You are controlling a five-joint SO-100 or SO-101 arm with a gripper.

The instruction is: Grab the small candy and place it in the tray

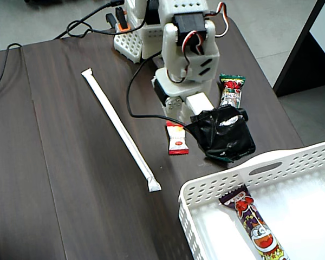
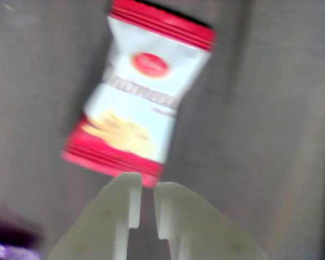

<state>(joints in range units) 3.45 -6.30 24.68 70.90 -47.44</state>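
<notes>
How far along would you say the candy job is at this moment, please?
Early stage. Done: the hand has reached the small candy. In hand: nothing. The wrist view shows the fingers nearly together just short of the wrapper's red end, which lies flat on the table. Left: grasping, lifting and placing it in the tray.

A long paper-wrapped straw (image 1: 121, 129) lies on the dark wooden table (image 1: 54, 162).

white arm folded downward, end effector (image 2: 147, 190) nearly closed, fingers (image 2: 119, 211) slightly apart
</notes>
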